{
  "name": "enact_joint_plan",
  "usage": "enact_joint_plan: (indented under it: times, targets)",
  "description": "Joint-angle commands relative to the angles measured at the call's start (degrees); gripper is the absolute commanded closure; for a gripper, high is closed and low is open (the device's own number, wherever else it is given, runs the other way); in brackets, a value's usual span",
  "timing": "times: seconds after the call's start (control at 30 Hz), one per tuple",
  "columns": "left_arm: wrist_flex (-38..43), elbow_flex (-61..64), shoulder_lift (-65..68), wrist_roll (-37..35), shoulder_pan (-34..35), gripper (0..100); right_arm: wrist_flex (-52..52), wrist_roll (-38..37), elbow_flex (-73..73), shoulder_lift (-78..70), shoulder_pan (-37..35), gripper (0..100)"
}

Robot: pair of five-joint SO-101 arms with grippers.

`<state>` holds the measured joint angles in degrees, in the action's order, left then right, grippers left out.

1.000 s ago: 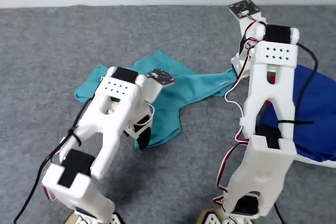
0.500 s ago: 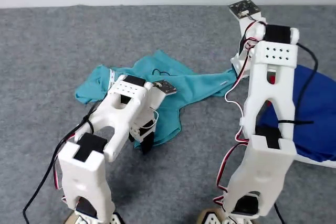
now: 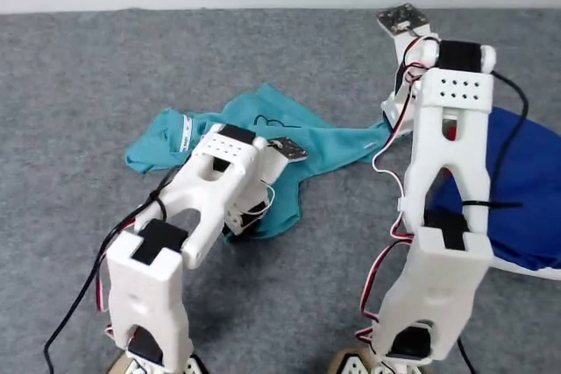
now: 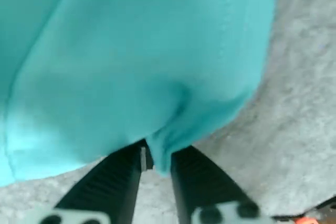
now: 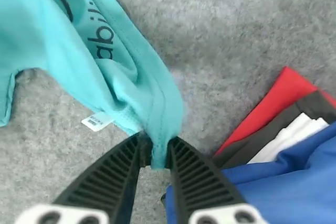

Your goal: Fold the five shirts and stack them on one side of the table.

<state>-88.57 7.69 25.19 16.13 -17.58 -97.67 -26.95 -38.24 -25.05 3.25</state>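
Teal shirt (image 3: 294, 142) lies crumpled and unfolded mid-table on the grey table (image 3: 88, 67) surface, stretched from 9 toward 3 o'clock.

Left gripper (image 4: 156, 161) is at the shirt's 6 o'clock hem. Its jaws are nearly together, pinching a fold of teal fabric; seen from above (image 3: 244, 223) it is low on the cloth.

Right gripper (image 5: 156, 153) is at the shirt's 3 o'clock end, jaws clamped on a bunched edge of the teal shirt (image 5: 63, 40). White label (image 5: 97, 121) hangs off that edge, just beside the fingers.

The pile is at the table's 3 o'clock side. Blue shirt (image 3: 526, 190) is on top, rumpled and partly behind the right arm. In the right wrist view layers show under the blue shirt (image 5: 283, 192): white layer (image 5: 291, 132), dark layer (image 5: 268, 135), red shirt (image 5: 273, 100) at the bottom, its edge poking out toward the teal one. The pile and the teal shirt are near each other; I can't tell if they touch.
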Motion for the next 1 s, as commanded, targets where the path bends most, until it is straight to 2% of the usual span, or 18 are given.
enact_joint_plan:
  times: [0.0, 0.13, 0.33, 0.5, 0.57, 0.73, 0.97]
  targets:
    - [-4.6, -3.5, -10.0, 0.3, 1.3, 99, -0.7, 0.5, -0.7, 6.5, -0.4, 99.0]
    - [-7.6, -3.8, -23.8, 0.4, 1.6, 99, -3.6, 0.2, -0.7, 10.9, -0.4, 99.0]
    - [-10.1, -4.8, -45.2, 4.8, 3.3, 99, -5.0, 0.5, -0.7, 22.2, -0.1, 99.0]
    - [-9.6, -10.7, -60.0, 5.0, 12.3, 99, -5.0, 0.5, -0.7, 32.7, 0.0, 99.0]
    - [-7.9, -14.9, -63.6, 6.1, 16.2, 99, -5.0, 0.5, -0.7, 36.1, 0.2, 99.0]
    - [-1.0, -25.7, -66.5, 14.4, 25.0, 99, -4.7, 0.5, -0.7, 44.3, 0.9, 99.0]
    - [7.6, -39.0, -66.8, 15.6, 33.7, 99, -2.8, 1.0, -0.7, 55.3, 1.2, 99.0]
